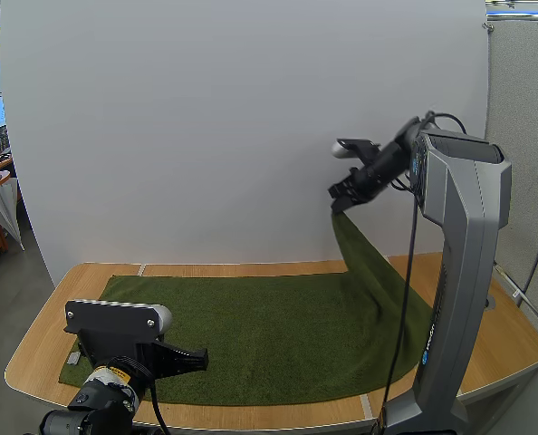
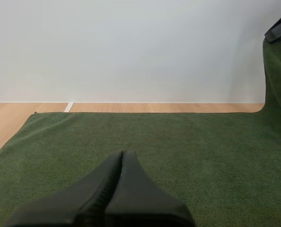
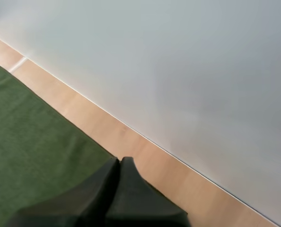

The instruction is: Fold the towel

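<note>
A dark green towel (image 1: 269, 335) lies spread flat over the wooden table (image 1: 523, 349). Its far right corner is pulled up into a steep peak. My right gripper (image 1: 343, 201) is high above the table, shut on that raised corner. In the right wrist view its fingers (image 3: 120, 163) lie together, with the towel (image 3: 27, 142) flat below. My left gripper (image 1: 199, 359) hovers low over the towel's near left part, shut on nothing; its fingers (image 2: 122, 158) form one dark wedge over the towel (image 2: 178, 142). The right gripper (image 2: 278, 29) shows at the lifted corner.
A white backdrop wall (image 1: 206, 136) stands along the table's far edge. The right arm's grey upright column (image 1: 459, 272) rises from the table's right front. Bare wood shows left, right and behind the towel.
</note>
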Controlling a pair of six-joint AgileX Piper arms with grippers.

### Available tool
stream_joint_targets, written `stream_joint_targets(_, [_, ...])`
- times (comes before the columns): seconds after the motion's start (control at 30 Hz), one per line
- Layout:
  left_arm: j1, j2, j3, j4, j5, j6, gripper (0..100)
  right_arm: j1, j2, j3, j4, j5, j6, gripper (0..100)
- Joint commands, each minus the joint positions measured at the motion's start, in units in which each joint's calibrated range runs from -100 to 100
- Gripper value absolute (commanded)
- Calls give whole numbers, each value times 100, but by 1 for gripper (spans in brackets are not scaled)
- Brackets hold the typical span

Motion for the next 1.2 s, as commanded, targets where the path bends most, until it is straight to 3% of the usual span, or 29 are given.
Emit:
stream_joint_targets(0.0, [13, -25, 12, 68, -68, -27, 0, 259, -310, 113, 42, 46, 197, 0])
stream_joint_targets(0.63, [13, -25, 12, 68, -68, -27, 0, 1880, -614, 498, -224, 46, 1034, 0])
stream_joint_targets(1.17, [13, -25, 12, 68, -68, -27, 0, 2545, -614, 498, -347, -1312, 1300, 0])
